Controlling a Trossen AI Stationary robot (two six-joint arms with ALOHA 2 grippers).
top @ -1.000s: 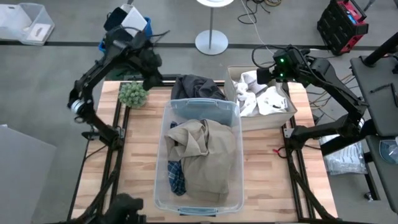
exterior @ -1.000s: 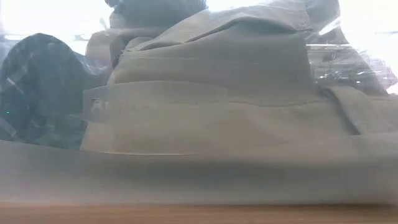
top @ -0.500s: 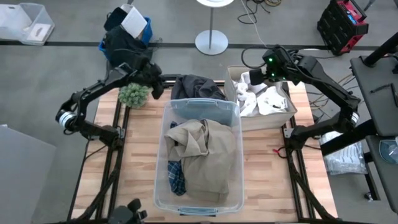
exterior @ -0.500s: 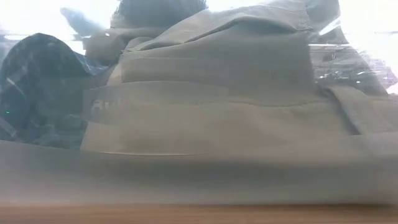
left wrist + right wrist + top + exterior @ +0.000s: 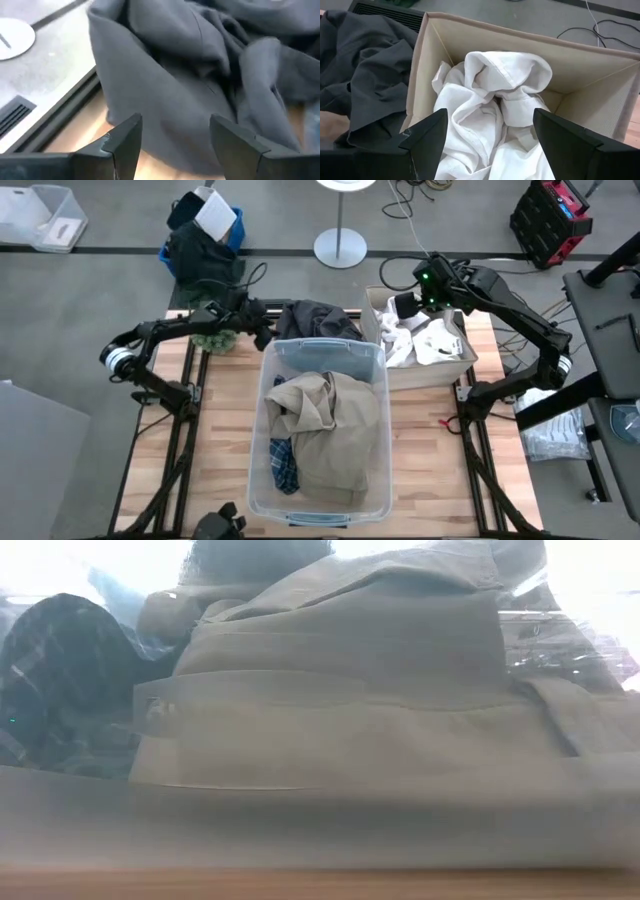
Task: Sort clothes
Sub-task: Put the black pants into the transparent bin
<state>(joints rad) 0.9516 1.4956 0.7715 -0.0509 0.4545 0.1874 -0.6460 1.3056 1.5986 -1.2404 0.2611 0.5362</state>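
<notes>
Grey fabric of the dark grey garment (image 5: 200,75) lies bunched beyond the left gripper's (image 5: 175,145) spread-apart fingers, which may snag only a fold; the right gripper (image 5: 490,145), fingers also apart, hovers over the white pieces (image 5: 490,105) beside it.

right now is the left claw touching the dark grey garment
Cannot tell. The left wrist view shows the open left claw right at the dark grey garment, but neither contact nor a gap shows plainly.
</notes>
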